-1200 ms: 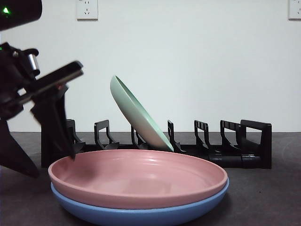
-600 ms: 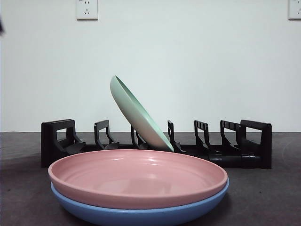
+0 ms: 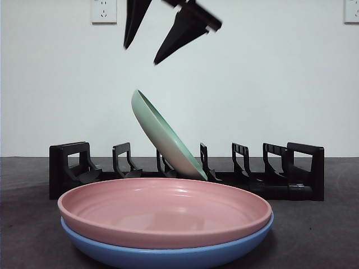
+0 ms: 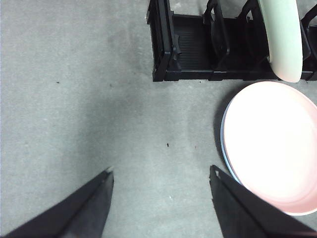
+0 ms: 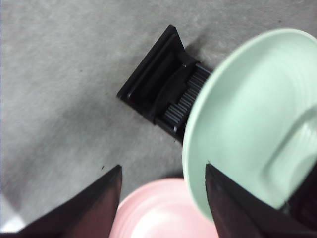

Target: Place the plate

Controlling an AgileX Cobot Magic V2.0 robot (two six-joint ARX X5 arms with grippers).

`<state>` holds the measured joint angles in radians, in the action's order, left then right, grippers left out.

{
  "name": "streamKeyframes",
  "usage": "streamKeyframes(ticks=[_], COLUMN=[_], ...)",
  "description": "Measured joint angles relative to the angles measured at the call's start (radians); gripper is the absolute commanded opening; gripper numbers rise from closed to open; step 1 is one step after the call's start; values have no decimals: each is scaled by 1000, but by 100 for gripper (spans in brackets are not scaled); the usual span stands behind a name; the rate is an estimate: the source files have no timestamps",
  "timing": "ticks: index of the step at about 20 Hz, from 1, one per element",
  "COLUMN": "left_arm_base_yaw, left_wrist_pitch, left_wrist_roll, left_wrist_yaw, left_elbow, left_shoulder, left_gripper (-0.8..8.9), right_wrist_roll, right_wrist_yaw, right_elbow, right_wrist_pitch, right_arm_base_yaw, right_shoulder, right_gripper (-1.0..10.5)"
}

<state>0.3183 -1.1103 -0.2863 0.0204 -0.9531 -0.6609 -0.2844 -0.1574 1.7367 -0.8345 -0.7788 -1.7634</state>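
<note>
Pink plate (image 3: 165, 210) sits on the blue plate (image 3: 168, 255), just in front of the rack (image 3: 185, 174). My right tool (image 3: 140, 55) hangs spread above the leaning green plate (image 3: 165, 137); descending carelessly, I could knock it. Left tool (image 4: 159, 176) spread, waiting.

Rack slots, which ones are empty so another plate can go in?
The green plate leans in a middle slot of the rack. The slots on both sides of it stand bare, out to each end. In front of the rack it is crowded: the pink plate lies on the blue plate.
</note>
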Motion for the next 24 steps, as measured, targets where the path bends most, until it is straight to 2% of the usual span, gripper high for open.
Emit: streamKeyframes(ticks=[11, 14, 17, 24], left_arm_base_yaw=[0, 0, 0, 0], left_wrist_pitch=[19, 38, 38, 38], left_wrist_roll=[-5, -5, -5, -5], left_wrist_yaw=[0, -3, -22, -22], left_elbow=[0, 0, 0, 0], left_shoulder=[0, 0, 0, 0], left_gripper=[309, 309, 309, 309], right_wrist_roll=[0, 0, 0, 11], right_wrist_yaw=[-5, -7, -57, -77], right_elbow=[34, 34, 34, 43], right_wrist_pitch=[37, 32, 39, 6], right_arm_base_yaw=[42, 49, 46, 39], right_shoulder=[-153, -174, -174, -174], right_gripper=[263, 123, 31, 16])
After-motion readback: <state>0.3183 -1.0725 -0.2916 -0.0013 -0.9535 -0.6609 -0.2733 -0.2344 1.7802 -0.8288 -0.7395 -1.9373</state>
